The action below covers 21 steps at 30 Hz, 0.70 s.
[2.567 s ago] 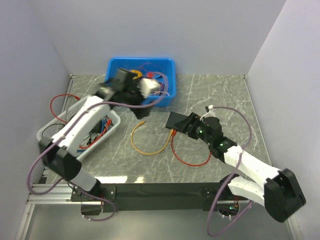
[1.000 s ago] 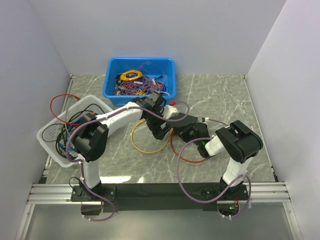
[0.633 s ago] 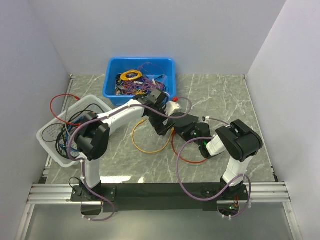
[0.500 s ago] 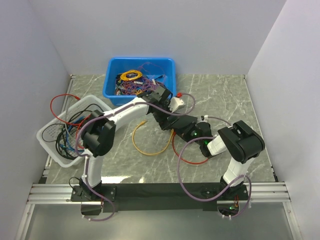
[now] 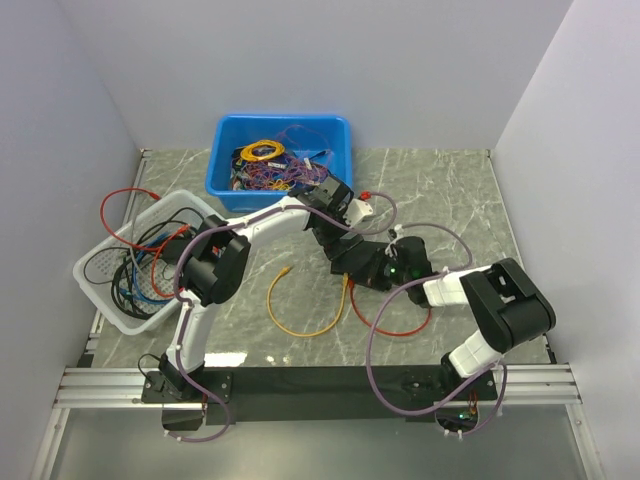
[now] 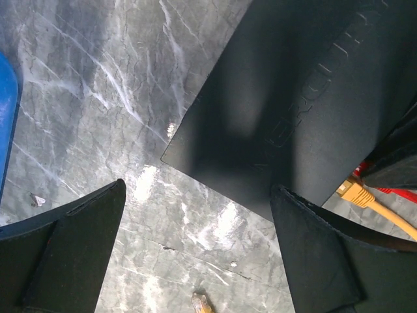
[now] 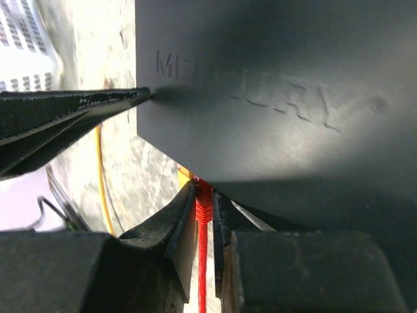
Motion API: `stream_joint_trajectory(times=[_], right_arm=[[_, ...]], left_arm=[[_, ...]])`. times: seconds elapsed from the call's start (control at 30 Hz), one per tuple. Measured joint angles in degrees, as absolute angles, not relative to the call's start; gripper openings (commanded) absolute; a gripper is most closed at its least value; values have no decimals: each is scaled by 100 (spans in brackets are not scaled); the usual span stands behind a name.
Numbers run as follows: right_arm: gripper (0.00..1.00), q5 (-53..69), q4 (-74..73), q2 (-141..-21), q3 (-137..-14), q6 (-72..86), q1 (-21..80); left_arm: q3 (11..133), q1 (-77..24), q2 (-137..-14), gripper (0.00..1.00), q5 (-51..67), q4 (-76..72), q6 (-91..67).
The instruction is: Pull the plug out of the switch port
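The pull itself is not yet done, though the grip for it looks made. On the table (image 5: 450, 190), the switch (image 6: 287, 111) lies flat near the middle, well away from every edge. Both arms reach in over it from the near edge.

The left gripper (image 6: 199, 189) stands wide and holds nothing. It hangs over one corner of the switch, with one finger above bare table and the other on the black lid. It seems placed to press the box down, and one fingertip already rests on it.

The right gripper (image 7: 203, 195) is closed narrow on the red plug (image 7: 202, 215), one finger on either side, right against the socket edge of the switch. The head of the plug disappears under that edge, so it is most likely seated in its port.

A yellow plug (image 6: 355, 192) sits in the same edge just beside the red one, outside the grip.

What is left is to draw the red plug straight back out of the port while the box stays put.
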State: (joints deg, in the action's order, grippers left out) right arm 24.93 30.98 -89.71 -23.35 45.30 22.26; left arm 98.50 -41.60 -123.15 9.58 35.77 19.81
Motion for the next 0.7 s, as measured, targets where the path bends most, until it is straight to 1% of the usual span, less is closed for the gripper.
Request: stream_joint_trajectory(times=[0.2,0.4,0.6,0.7], right_arm=[[0,3124,2222,-8930,-2659,3701,2174],[0,3653,1538,-8329,-2663,2921,2169],[0,3352,1039,-7529,-2668,2720,2067],[0,2790,716,-6652,-2670,2814,2047]], left_arm=[[9850,-4160,-12315,99,934,3577,1986],[9850,-4160,-12315,99,932,3579,1984],[9850,-4160,-12291,99,930,3627,2005],[9883,-4158,-12204,99,928,3870,2023]])
